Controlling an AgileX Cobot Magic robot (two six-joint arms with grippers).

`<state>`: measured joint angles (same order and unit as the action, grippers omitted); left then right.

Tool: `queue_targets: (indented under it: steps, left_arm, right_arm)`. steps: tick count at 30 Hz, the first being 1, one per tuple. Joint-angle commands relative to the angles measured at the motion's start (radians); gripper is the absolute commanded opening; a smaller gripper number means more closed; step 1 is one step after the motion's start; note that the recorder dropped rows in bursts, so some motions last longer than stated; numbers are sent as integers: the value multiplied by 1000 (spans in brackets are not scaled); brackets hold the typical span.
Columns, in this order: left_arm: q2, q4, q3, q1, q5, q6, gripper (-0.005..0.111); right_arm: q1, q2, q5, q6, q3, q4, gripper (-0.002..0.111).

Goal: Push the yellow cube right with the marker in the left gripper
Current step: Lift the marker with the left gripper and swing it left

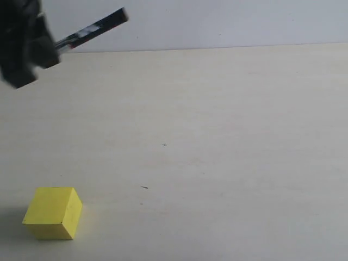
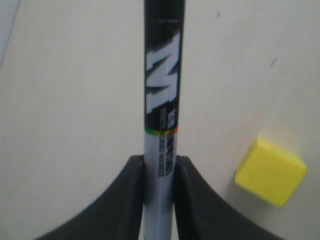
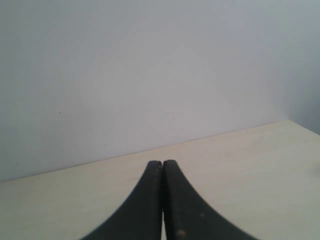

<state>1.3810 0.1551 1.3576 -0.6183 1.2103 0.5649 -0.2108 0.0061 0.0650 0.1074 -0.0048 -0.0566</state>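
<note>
The yellow cube (image 1: 53, 213) rests on the pale table near the front left of the exterior view. High at the top left, well above and behind the cube, my left gripper (image 1: 53, 48) is shut on the marker (image 1: 97, 27), whose black end sticks out up and to the right. In the left wrist view the marker (image 2: 161, 100) runs straight out between the black fingers (image 2: 131, 195), and the yellow cube (image 2: 270, 171) lies off to one side of it, apart. My right gripper (image 3: 162, 165) is shut with nothing in it, over bare table.
The pale wooden table (image 1: 228, 141) stretches wide to the right of the cube, with only small dark specks (image 1: 144, 187) on it. A white wall (image 1: 228, 22) rises behind the table's far edge.
</note>
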Motion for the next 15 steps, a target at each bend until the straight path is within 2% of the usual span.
queue_targets:
  steps: [1,4,5,9,10,13,15]
  left_arm:
    - [-116,104,-230,158,11,38,0]
    - [-137,102,-355,267,1,105,0]
    - [-137,102,-375,283,-19,136,0]
    - [-141,102,-516,379,-19,425,0]
    - [-143,97,-557,400,-65,473,0]
    - [-133,114,-626,427,-201,469,0]
    - [-110,138,-649,450,-268,367,0]
  right_arm:
    - [2,-6,-3,-5,5,5,0]
    - [2,-6,-3,-5,5,5,0]
    - [2,-6,-3,-5,5,5,0]
    - [2,-6,-3,-5,5,5,0]
    - [2,-6,-5,-5,5,6,0]
    - [2,-6,-5,-5,5,6,0]
    - [2,-6,-5,-5,5,6,0]
